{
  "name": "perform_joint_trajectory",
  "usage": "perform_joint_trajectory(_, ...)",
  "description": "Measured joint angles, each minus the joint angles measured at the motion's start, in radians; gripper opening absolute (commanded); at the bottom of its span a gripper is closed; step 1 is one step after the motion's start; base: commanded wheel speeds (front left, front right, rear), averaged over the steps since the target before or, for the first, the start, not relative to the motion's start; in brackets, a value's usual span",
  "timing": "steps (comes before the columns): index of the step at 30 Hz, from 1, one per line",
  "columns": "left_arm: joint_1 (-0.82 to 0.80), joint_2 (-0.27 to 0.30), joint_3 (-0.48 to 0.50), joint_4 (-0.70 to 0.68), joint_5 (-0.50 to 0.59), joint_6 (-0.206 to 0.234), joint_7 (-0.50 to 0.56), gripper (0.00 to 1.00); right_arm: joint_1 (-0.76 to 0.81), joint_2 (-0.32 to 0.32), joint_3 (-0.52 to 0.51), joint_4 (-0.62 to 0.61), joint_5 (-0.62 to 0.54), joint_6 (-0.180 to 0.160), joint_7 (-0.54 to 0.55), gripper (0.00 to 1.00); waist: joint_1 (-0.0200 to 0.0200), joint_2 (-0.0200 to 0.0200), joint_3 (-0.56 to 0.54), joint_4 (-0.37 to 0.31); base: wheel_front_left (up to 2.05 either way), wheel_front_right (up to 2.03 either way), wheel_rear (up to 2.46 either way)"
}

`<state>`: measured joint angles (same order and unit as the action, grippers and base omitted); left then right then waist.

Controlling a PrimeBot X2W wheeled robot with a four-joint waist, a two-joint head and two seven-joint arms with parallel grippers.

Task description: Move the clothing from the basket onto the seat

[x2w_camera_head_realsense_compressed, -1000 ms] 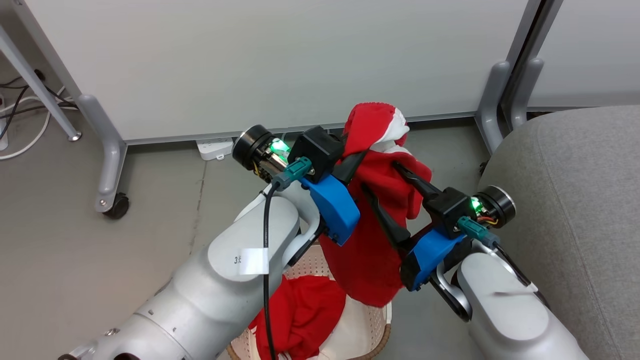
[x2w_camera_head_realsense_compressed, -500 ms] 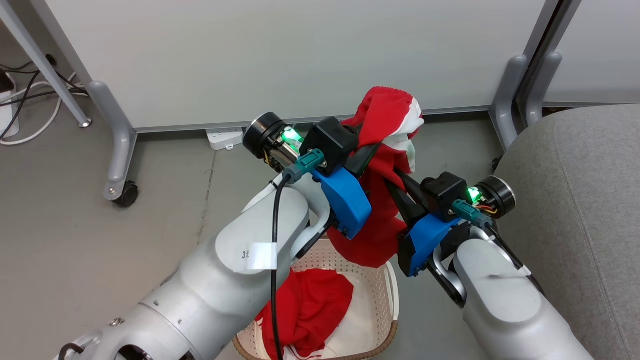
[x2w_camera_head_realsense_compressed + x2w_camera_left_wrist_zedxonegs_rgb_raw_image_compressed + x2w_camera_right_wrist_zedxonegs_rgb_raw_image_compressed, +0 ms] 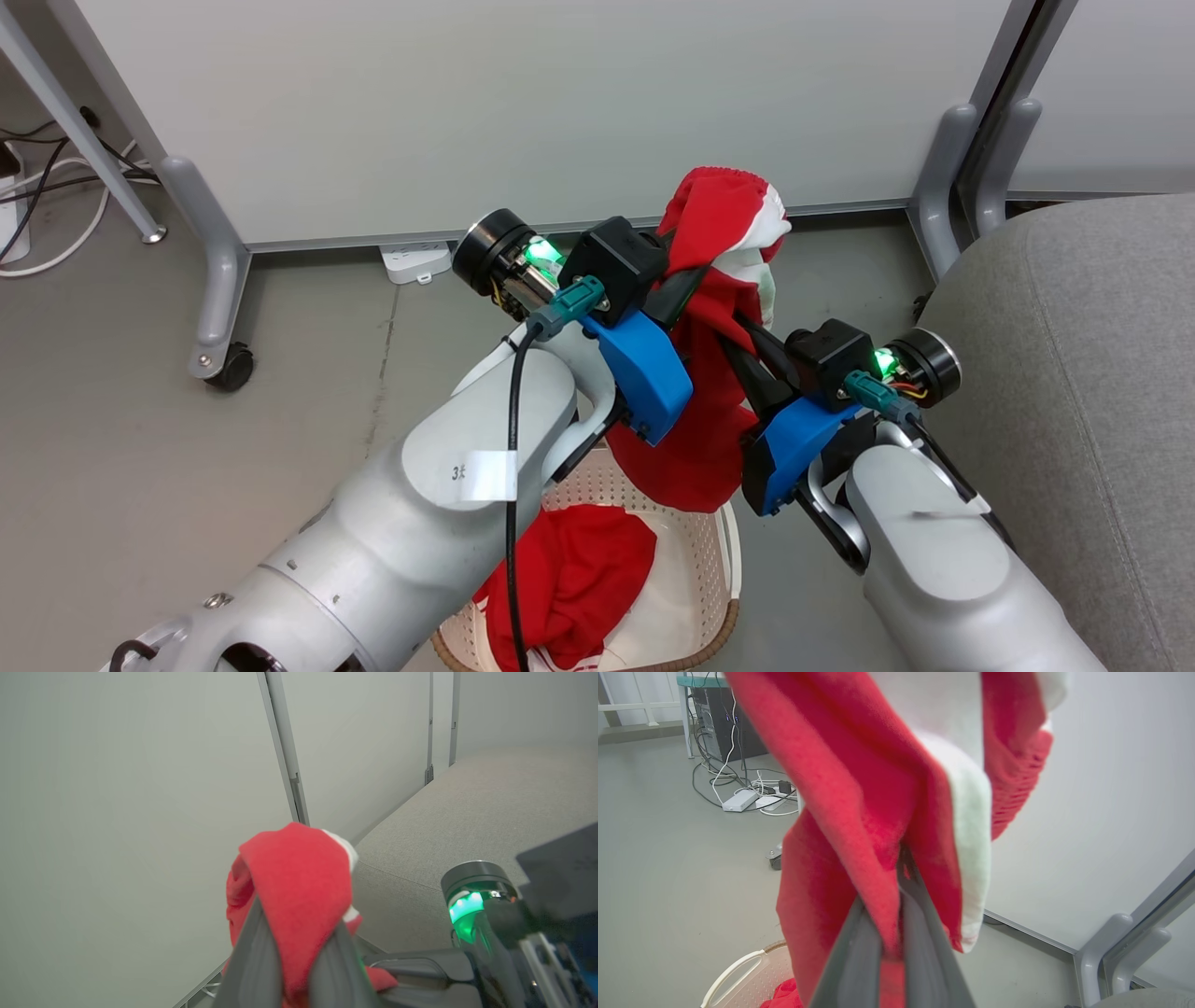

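The left claw (image 3: 693,280) is clenched on the upper fold of the held garment (image 3: 705,420). The right claw (image 3: 747,338) is clenched on a fold of the same garment, just below and to the right.

The seat (image 3: 1074,373) stands at the robot's right, apart from the basket (image 3: 689,546), which rests on the floor (image 3: 187,513) beneath the arms. The held garment hangs between the arms with its hem over the basket's far end. Contact with the rim cannot be determined. The second garment (image 3: 569,579) lies crumpled inside the basket.

Recommended procedure for the carry:
1. Hold both grips shut.
2. Raise until the hem clears the rim.
3. Swing both arms right together, so the cloth neither stretches nor twists.
4. Lower onto the cushion before release.

Likely fault: a dragging hem could tip the basket.

Markings: a white tag (image 3: 478,474) on the left forearm (image 3: 420,551) reads "3", followed by a character too small to read.
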<state>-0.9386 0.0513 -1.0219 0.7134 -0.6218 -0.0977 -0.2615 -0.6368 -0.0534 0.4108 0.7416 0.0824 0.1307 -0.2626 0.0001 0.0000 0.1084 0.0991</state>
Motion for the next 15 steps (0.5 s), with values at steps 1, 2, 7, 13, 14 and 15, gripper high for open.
perform_joint_trajectory(1, 0.000, 0.000, 0.000, 0.000, 0.000, 0.000, 0.000, 0.00, 0.000, 0.000, 0.000, 0.000, 0.000, 0.000, 0.000, 0.00, 0.0000, 0.0000, 0.000, 0.000, 0.00, 0.00, 0.00)
perform_joint_trajectory(2, 0.000, 0.000, 0.000, 0.000, 0.000, 0.000, 0.000, 0.00, 0.000, 0.000, 0.001, 0.000, 0.002, 0.000, 0.000, 0.00, 0.0000, 0.0000, 0.000, -0.001, 0.00, 0.00, 0.00)
perform_joint_trajectory(7, 0.000, 0.000, -0.002, 0.003, 0.001, 0.000, 0.000, 0.09, 0.000, 0.001, 0.006, -0.001, 0.008, 0.000, 0.000, 0.00, 0.0000, 0.0000, 0.000, -0.003, 0.00, 0.00, 0.00)
perform_joint_trajectory(13, 0.000, 0.000, 0.000, 0.003, -0.001, 0.002, 0.000, 1.00, 0.005, 0.001, 0.008, -0.012, 0.018, 0.000, 0.000, 0.00, 0.0000, 0.0000, 0.003, -0.006, 0.00, 0.00, 0.00)
perform_joint_trajectory(14, 0.000, 0.000, 0.000, 0.003, -0.001, 0.003, 0.000, 1.00, 0.007, 0.002, 0.008, -0.014, 0.018, 0.000, 0.000, 0.00, 0.0000, 0.0000, 0.003, -0.006, 0.00, 0.00, 0.00)
perform_joint_trajectory(15, 0.000, 0.000, 0.000, 0.003, -0.001, 0.003, 0.000, 1.00, 0.008, 0.001, 0.009, -0.016, 0.019, 0.000, 0.000, 0.00, -0.0001, 0.0000, 0.004, -0.007, 0.00, 0.00, 0.00)
